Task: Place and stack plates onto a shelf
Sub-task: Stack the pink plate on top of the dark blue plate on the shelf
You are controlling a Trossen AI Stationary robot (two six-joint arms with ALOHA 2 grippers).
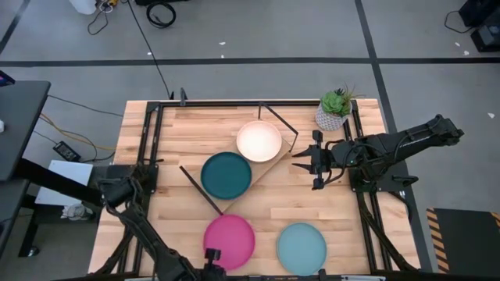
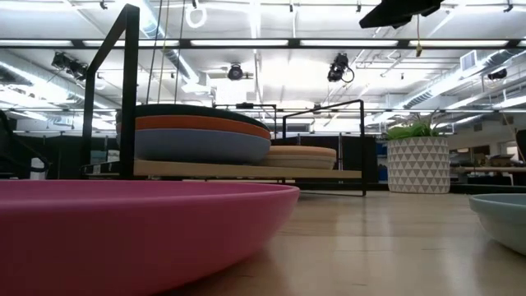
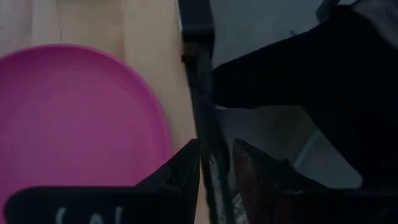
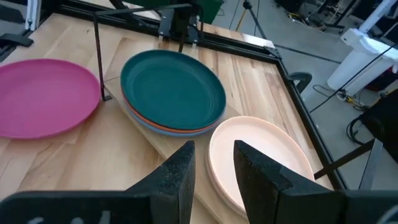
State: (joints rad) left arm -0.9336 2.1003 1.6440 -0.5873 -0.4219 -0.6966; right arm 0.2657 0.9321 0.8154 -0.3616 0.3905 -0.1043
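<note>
Two stacks sit on the shelf (image 1: 266, 168) in the high view: dark teal plate (image 1: 226, 175) and cream plate (image 1: 258, 141) on top. Magenta plate (image 1: 230, 239) and light blue plate (image 1: 301, 247) lie on the tabletop (image 1: 187, 129). Right tool (image 1: 301, 160), fingers apart and empty, hovers just beside the cream plate. Left wrist view: left tool (image 3: 214, 177), fingers narrowly apart, straddles a black frame bar (image 3: 202, 93) beside the magenta plate. Right wrist view: both stacks lie ahead of the right tool.

Two dark jointed arms — black two-fingered claws.
</note>
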